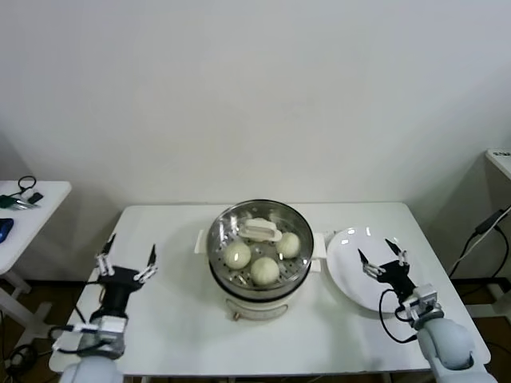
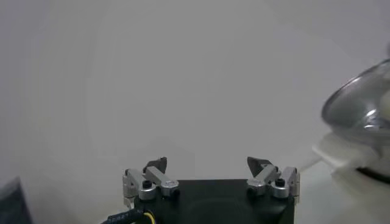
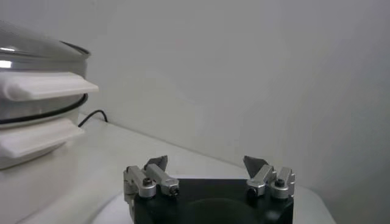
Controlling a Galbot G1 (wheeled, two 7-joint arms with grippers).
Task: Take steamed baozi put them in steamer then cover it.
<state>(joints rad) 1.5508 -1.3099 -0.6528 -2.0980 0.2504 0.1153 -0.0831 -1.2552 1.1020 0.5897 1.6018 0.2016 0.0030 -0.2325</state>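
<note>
The left hand (image 1: 128,257) hovers high over the desk (image 1: 176,319), well to the left of the steamer (image 1: 259,247), its two fingers spread wide and holding nothing. In the left wrist view the same hand (image 2: 210,165) shows both fingertips apart with bare wall between them, and the steamer's (image 2: 359,128) rim and white side handle sit off to one side.

The right hand (image 1: 382,255) hangs on the other side of the steamer, over the near part of a white plate (image 1: 351,267) that lies just beside the steamer's right handle. It too is released, fingers apart and empty. The right wrist view shows that hand (image 3: 207,165) open, with the steamer's (image 3: 36,109) white handles stacked close by and a dark cable (image 3: 91,115) lying on the desk behind it.

The steamer stands at the middle of the desk. The cover (image 1: 259,235) sits on it, its white handle (image 1: 262,231) at the centre. Through the glass three baozi (image 1: 264,270) can be made out inside the steel basket; whether a fourth lies under the handle cannot be told.

Left of the steamer and apart from the desk, a second small white desk (image 1: 32,207) carries dark and green items too small to identify. No writing or brand mark can be read anywhere.
</note>
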